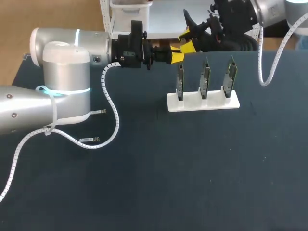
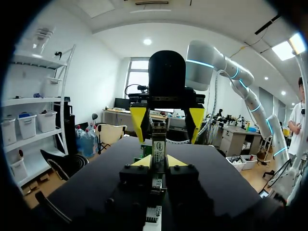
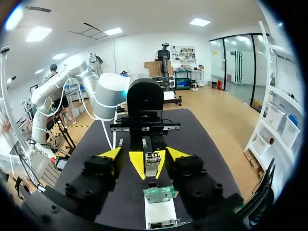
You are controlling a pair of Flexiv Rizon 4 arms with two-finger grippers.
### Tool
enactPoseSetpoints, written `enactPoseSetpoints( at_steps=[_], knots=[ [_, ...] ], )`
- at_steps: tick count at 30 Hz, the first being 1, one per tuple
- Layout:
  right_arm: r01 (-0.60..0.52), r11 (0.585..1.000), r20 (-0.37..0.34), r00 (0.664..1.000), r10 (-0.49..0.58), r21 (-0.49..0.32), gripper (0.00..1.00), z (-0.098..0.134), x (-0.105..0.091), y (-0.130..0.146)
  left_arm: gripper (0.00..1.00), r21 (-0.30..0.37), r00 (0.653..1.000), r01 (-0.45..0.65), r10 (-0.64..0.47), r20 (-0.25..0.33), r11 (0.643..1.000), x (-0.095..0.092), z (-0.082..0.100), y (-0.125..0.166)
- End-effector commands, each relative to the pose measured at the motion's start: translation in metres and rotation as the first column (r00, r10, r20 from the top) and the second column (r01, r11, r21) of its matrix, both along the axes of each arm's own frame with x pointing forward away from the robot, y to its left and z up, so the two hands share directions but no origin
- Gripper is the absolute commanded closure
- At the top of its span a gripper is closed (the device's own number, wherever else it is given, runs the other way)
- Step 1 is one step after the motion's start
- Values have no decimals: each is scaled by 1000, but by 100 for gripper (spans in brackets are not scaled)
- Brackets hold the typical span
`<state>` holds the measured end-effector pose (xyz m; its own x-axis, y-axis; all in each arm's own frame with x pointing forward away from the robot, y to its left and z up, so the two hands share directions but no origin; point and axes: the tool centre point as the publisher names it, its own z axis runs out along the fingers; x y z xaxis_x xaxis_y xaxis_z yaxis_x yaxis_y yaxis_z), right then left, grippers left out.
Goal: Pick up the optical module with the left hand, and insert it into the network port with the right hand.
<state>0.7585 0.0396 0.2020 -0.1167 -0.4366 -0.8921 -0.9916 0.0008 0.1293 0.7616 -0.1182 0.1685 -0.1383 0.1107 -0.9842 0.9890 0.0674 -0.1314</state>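
Observation:
The optical module point(image 2: 159, 147), a slim metal stick, is clamped in my left gripper point(image 2: 159, 161), which is held in the air over the table's far side point(image 1: 176, 57). My right gripper point(image 1: 187, 42) faces it end-on from the other side. Its yellow fingers point(image 2: 138, 123) stand wide on either side of the module's free end without touching it. In the right wrist view the module point(image 3: 152, 161) sits midway between my right gripper's point(image 3: 144, 155) spread fingers. Below the two grippers stands the white base point(image 1: 203, 102) with three upright network port boards point(image 1: 205, 79).
A green port board point(image 3: 161, 193) on the white base point(image 3: 161, 211) lies under my right gripper. Two more optical modules point(image 1: 89, 140) lie on the dark table near my left arm's elbow.

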Motion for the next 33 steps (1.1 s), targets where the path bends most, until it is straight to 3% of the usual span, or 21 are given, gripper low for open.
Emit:
enactPoseSetpoints(
  at_steps=[1,9,10,11,12,18,21,26,33],
  knots=[
    [2,1000,1,1000,-2,-4,100,1,-2,0,100,-2,1000,-4,4,2,1000,-1,-1,0],
    [-11,1000,-1,1000,11,-11,100,2,-3,-1,100,-2,1000,-4,4,2,1000,-1,-1,0],
    [-12,1000,0,1000,12,-13,100,2,-4,-1,83,-2,1000,-4,4,2,1000,-1,-1,0],
    [-12,1000,0,1000,12,-14,100,2,-4,-1,6,-2,1000,-4,4,2,1000,-1,-1,0],
    [-12,1000,-1,1000,12,-15,100,2,-4,-1,0,-2,1000,-4,4,2,1000,-1,-1,0],
    [-5,1000,0,1000,5,-14,100,2,-5,-3,0,10,1000,0,0,2,1000,0,-2,3],
    [1,1000,-1,1000,-1,-12,100,1,-6,-4,0,112,999,13,-16,32,994,0,-9,11],
    [5,1000,-2,1000,-5,-12,100,0,-9,-6,0,295,999,21,-32,31,955,5,-26,26],
    [21,1000,-6,1000,-21,-5,100,-1,-11,-10,0,401,1000,14,-18,7,916,15,-36,36]
  ],
)
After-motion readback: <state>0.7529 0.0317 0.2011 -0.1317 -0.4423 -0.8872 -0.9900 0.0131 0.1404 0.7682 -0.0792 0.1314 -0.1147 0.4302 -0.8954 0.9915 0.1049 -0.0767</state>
